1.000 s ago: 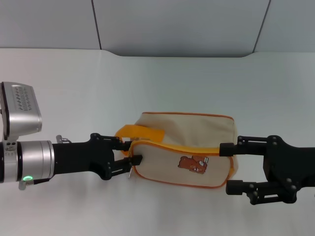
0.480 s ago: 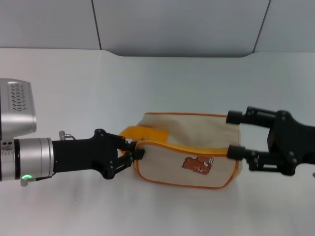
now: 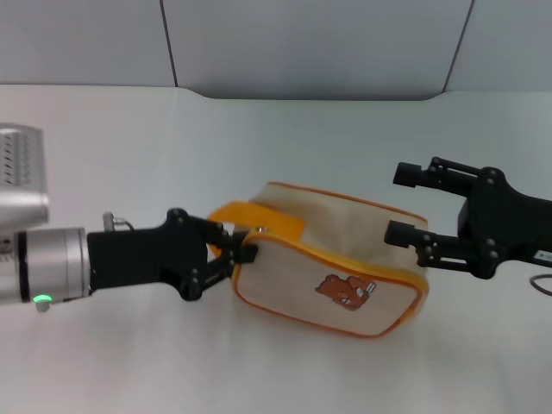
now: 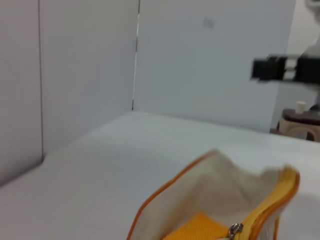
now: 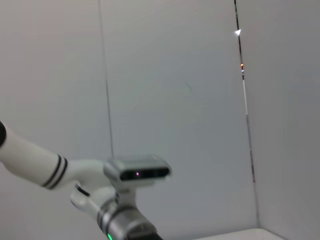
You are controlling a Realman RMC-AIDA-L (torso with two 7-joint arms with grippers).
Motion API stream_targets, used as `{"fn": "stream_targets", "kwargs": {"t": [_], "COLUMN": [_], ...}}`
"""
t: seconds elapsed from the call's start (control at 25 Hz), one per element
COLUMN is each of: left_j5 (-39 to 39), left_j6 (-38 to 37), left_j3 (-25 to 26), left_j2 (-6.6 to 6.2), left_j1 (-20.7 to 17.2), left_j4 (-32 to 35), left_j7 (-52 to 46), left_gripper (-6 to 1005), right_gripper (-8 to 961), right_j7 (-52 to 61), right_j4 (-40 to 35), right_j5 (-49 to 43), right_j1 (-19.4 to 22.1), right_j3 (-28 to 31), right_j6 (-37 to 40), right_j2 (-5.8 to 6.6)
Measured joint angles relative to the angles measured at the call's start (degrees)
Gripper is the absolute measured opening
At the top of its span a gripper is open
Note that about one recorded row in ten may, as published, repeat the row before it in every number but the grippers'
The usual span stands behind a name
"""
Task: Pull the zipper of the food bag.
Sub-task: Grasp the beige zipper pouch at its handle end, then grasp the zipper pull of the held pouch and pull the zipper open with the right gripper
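Note:
The cream food bag with orange piping and a brown bear print lies tilted at the middle of the white table. Its orange zipper track runs along the top edge, and the orange strap loop is at its left end. My left gripper is shut at that end on the zipper's pull. The silver pull shows low in the left wrist view, on the bag. My right gripper is open just above the bag's right end and holds nothing. The right wrist view shows no bag.
The white table runs back to grey wall panels. A thin cable lies at the right edge. The right wrist view shows only the wall and my left arm's wrist.
My right gripper has moved away from the bag's right end and risen up and back. My left gripper has closed on the bag's left end, and the bag has turned and tilted.

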State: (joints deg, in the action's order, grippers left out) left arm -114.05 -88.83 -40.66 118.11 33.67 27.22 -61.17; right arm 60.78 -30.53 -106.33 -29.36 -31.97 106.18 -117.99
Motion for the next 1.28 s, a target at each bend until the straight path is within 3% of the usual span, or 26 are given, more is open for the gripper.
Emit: {"fn": "stream_targets", "kwargs": {"t": [0.36, 0.72, 0.92, 1.28], "left_j5": [1.61, 1.97, 2.05, 2.23], "left_j6": [-6.35, -6.93, -6.98, -6.97], "left_j3": [0.41, 0.37, 0.40, 0.42], "left_j2": [-0.32, 0.17, 0.19, 0.03], "left_j1": [1.25, 1.72, 1.91, 2.25], "left_j4": [5.29, 5.31, 5.30, 5.38], "left_j7": [0.41, 0.88, 0.88, 0.88], "left_gripper": [113, 110, 109, 109], "right_gripper": [690, 466, 231, 228], "right_j7": [-17.32, -27.50, -28.31, -28.37], "right_j4": [3.98, 11.12, 12.63, 13.34], "right_j5": [0.02, 0.80, 0.54, 0.77], "right_j1": [-2.37, -4.95, -6.61, -7.69], "right_j3": [0.32, -0.04, -1.78, -5.94], "right_j6": [-5.23, -9.47, -12.29, -14.65], "right_j2": [-1.55, -1.63, -1.64, -1.77]}}
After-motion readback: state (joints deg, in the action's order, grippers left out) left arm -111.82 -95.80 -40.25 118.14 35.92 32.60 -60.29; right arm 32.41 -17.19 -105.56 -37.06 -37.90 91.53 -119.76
